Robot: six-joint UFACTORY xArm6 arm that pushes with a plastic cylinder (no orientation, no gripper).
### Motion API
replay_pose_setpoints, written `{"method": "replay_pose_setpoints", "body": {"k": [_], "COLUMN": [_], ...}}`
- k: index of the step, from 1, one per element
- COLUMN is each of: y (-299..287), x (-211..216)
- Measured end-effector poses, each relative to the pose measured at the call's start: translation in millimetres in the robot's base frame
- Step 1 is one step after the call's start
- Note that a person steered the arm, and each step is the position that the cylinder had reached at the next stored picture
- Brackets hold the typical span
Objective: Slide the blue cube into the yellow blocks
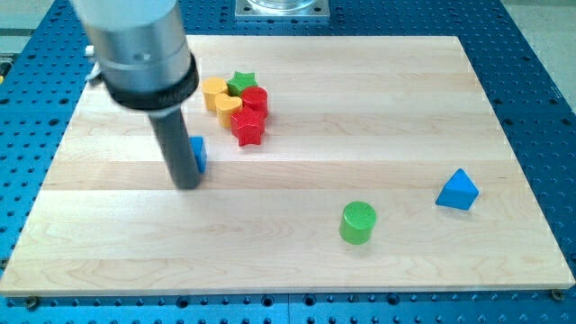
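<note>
The blue cube [198,153] sits at the view's left of the board, mostly hidden behind my rod. My tip [186,184] rests on the board at the cube's lower left side, touching or nearly touching it. The two yellow blocks [220,97] lie above and a little right of the cube, in a cluster with a green star [241,82], a red cylinder [256,99] and a red star [247,126].
A green cylinder [358,222] stands at the view's lower middle right. A blue triangular block [458,190] lies at the right. The wooden board [360,135] lies on a blue perforated table.
</note>
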State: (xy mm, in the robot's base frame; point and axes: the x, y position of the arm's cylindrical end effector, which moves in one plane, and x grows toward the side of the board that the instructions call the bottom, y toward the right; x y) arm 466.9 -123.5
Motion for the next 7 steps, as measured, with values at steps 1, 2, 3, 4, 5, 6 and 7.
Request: {"method": "replay_pose_setpoints", "body": {"k": [1,2,3,4,5,6,7], "y": [-4,-33,-39,-8,-10,33,113], "x": [-44,-39,-35,-67,-54,14,20]}}
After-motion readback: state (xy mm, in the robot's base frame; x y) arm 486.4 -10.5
